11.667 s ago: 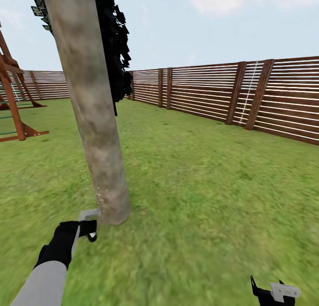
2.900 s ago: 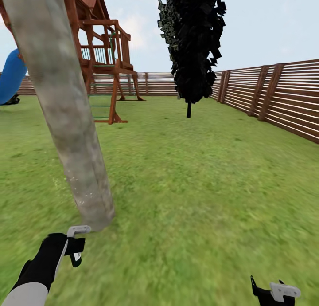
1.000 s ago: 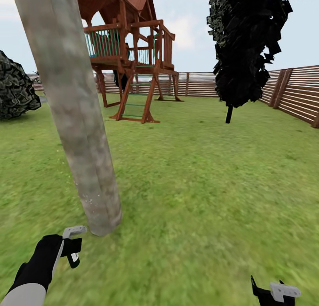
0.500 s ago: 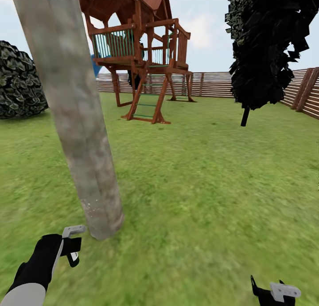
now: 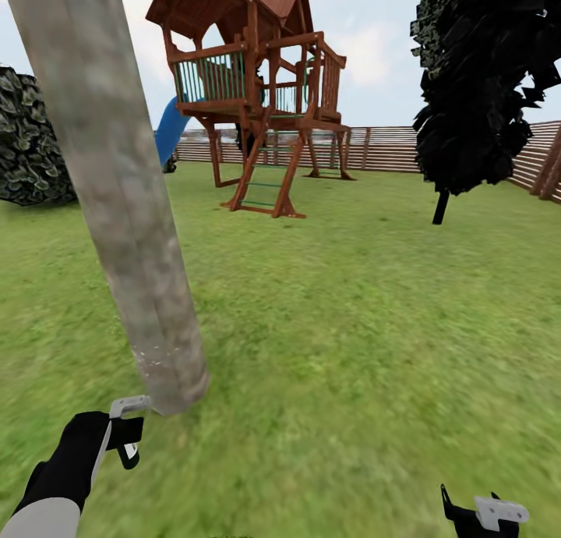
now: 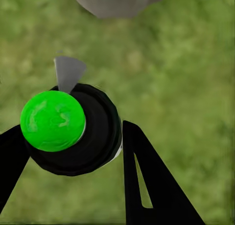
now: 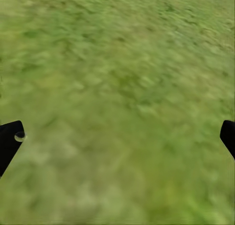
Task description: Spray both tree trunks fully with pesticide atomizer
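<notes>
Head view: the tree trunk (image 5: 125, 210) is seen leaning at ten o'clock, the left claw (image 5: 125, 433) just below its base; pale speckles low down suggest spraying is underway (coverage unclear).

Left wrist: the pesticide atomizer (image 6: 73, 129) is clamped, viewed end-on, nozzle aimed trunkward.

Right wrist: the right claw (image 7: 117, 139) is spread wide, empty, over grass (image 7: 122, 88).

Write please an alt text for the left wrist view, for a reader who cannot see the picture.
The left gripper holds a pesticide atomizer, seen from above: a round black body with a bright green ball-shaped cap between two black fingers. Its grey nozzle points toward the grey base of a tree trunk. Blurred green grass lies below everything.
</notes>
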